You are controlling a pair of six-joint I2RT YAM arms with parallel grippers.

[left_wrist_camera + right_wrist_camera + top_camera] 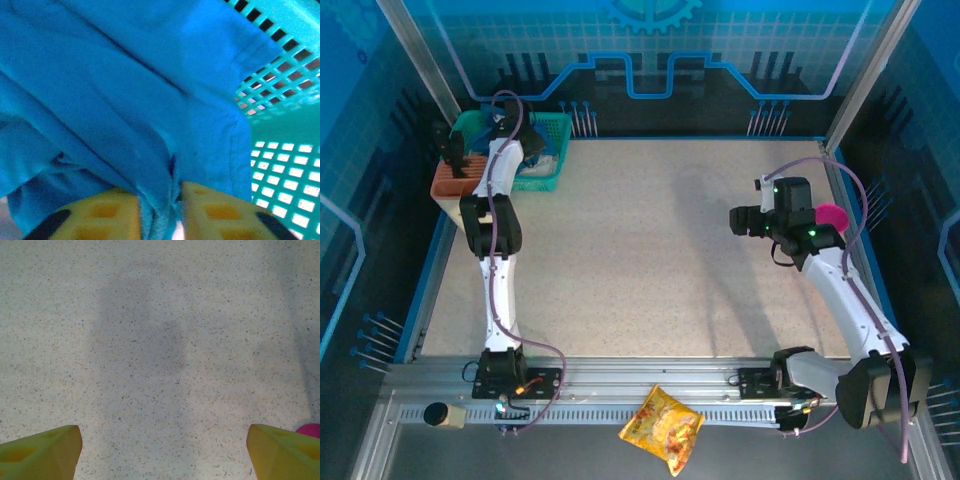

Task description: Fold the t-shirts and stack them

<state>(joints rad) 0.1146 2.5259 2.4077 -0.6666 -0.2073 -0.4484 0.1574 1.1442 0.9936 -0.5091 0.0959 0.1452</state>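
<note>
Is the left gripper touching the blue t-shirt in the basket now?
Touching. In the left wrist view, the left gripper has a fold of the t-shirt pinched between its yellow fingers, inside the teal basket.

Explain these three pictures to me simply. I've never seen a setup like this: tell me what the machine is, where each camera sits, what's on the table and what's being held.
These are two robot arms bolted to the near edge of a speckled table. The overhead view looks down from above and behind them. The other two pictures come from small cameras on each wrist, so the yellow shapes at the bottom are the gripper fingers.

The left gripper reaches into a teal basket at the far left corner and pinches a fold of a blue t-shirt between its nearly closed fingers. The right gripper hangs open over bare table, holding nothing.

Also there: an orange bin beside the basket, a pink cup behind the right arm, and a snack bag on the front rail.
</note>
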